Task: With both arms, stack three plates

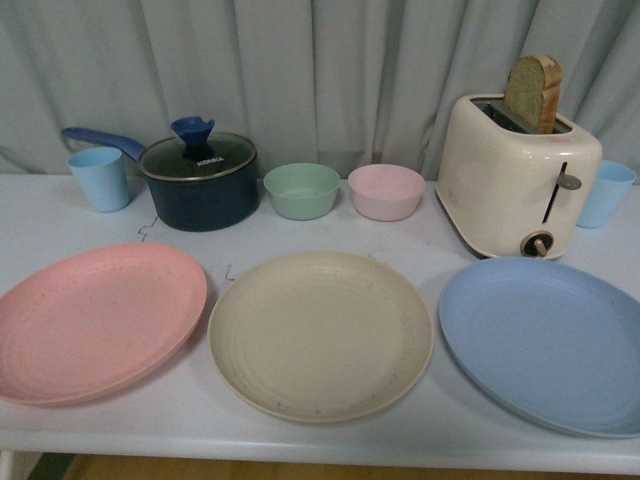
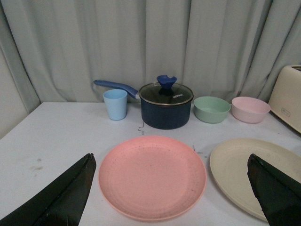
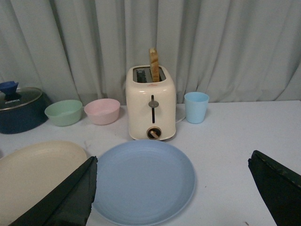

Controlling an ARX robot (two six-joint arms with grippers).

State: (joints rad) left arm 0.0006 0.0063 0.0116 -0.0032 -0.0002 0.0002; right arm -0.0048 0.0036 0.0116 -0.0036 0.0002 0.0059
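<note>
Plates lie unstacked along the table's point(image 1: 210, 430) front edge, pink plate point(image 1: 100, 320) left, beige plate point(image 1: 320, 335) centre, light blue plate point(image 1: 545, 340) right, so I hold the left gripper point(image 2: 170, 162) spread empty facing pink, and the right gripper point(image 3: 172, 162) likewise facing blue.

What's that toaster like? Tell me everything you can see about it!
The toaster is cream-coloured, smooth and rounded. A browned bread slice sticks up from a top slot. Its end has a grey lever high in a dark slit and a round knob below. It stands upright on the white table, behind the light blue plate, between a pink bowl and a blue cup, touching neither.
</note>
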